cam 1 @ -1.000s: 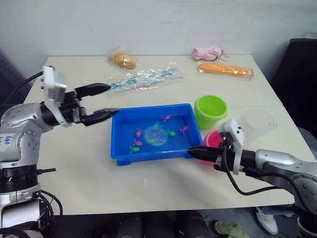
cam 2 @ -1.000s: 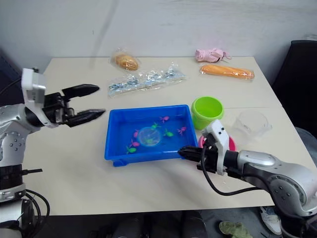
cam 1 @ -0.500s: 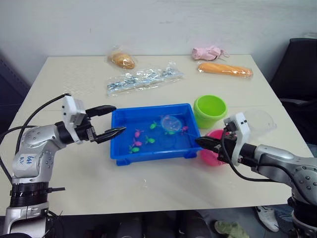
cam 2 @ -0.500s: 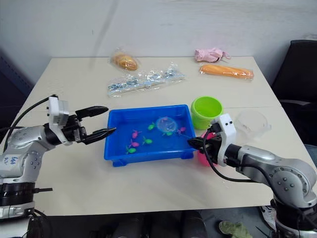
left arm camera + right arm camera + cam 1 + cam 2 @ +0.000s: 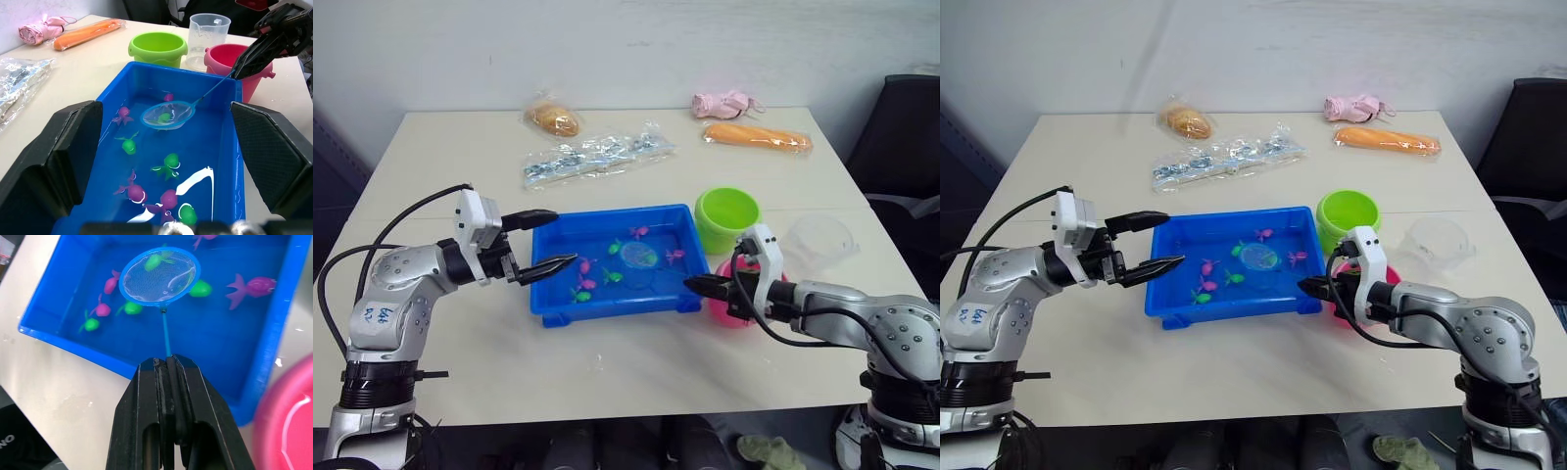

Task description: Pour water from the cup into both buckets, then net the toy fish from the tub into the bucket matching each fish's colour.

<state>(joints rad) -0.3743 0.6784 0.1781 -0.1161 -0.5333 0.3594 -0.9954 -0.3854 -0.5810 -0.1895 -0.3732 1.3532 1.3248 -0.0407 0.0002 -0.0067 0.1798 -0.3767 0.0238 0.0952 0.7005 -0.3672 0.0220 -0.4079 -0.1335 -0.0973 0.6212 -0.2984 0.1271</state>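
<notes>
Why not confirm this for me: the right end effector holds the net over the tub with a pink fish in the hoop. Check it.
Not quite. The fish in the hoop is green, not pink, as the right wrist view shows. The rest stands: the right end effector is shut on the net handle, holding it over the blue tub.

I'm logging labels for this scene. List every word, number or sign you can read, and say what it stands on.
"ONO": white letters, cut off at the picture's edge, on a dark thing beside the table.
Cup: faint scale marks, too small to read.
Left arm: blue handwriting, too blurred to read.
</notes>
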